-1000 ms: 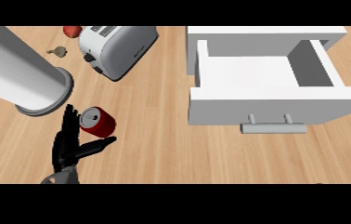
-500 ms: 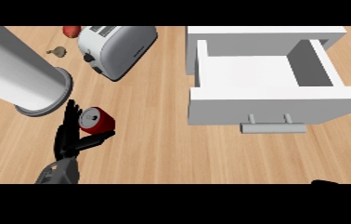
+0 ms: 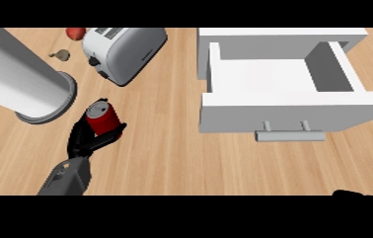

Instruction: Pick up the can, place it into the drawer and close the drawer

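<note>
Fingers (image 3: 77,132) of the left hand (image 3: 83,145) are curling round the red can (image 3: 103,118) on the wooden surface (image 3: 167,158), with the thumb on its other side. Well to the right of these fingers the white drawer (image 3: 218,69) is standing open; a toaster (image 3: 125,48) is lying beyond them and a grey cylinder (image 3: 29,84) is near on their left. Only an edge of the right hand (image 3: 353,193) is showing at the lower right, so its state cannot be told.

I am looking down at a kitchen: the table (image 3: 167,158) before me is a pale wooden worktop, a chrome two-slot toaster (image 3: 124,52) stands on it, a white drawer (image 3: 277,111) hangs open from its white cabinet, and a tall grey cylinder (image 3: 29,86) stands at my left.
</note>
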{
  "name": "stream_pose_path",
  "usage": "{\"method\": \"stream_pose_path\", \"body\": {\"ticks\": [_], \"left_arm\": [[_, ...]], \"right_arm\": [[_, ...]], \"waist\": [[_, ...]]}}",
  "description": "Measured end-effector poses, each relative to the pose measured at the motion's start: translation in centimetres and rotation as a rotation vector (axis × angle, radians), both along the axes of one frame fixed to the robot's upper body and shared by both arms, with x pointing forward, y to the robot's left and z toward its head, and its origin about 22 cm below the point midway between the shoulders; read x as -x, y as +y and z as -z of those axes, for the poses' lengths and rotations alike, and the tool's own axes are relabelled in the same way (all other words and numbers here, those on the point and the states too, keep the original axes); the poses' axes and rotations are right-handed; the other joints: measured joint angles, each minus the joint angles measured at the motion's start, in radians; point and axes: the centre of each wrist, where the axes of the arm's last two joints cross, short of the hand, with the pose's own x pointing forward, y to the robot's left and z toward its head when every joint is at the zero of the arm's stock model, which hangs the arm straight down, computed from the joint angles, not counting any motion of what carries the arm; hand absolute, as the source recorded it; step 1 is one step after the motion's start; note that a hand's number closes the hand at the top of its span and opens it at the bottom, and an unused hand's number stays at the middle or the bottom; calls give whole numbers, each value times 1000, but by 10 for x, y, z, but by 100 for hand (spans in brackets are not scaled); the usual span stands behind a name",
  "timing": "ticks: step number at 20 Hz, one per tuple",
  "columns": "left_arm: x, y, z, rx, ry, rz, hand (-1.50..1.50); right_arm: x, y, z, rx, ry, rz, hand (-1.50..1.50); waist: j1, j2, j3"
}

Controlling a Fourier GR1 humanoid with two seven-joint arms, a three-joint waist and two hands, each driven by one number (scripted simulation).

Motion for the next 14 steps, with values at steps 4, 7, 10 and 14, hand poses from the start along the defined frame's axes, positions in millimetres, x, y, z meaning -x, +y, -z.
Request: {"method": "stream_pose_path", "body": {"ticks": [4, 7, 10, 14], "left_arm": [[-8, -3, 1, 39, -31, 35, 150], [-10, -10, 3, 54, -53, 52, 150], [-17, -15, 1, 62, -76, 79, 150], [-33, -31, -9, 84, -111, 102, 150]], "right_arm": [[-6, 0, -4, 7, -10, 6, -150], [-5, 1, -4, 10, -10, 11, -150], [-8, 0, -5, 16, -13, 11, -150], [-7, -1, -4, 19, -10, 10, -150]], "waist": [[-2, 1, 0], [-2, 1, 0], [-2, 1, 0], [-3, 1, 0]]}}
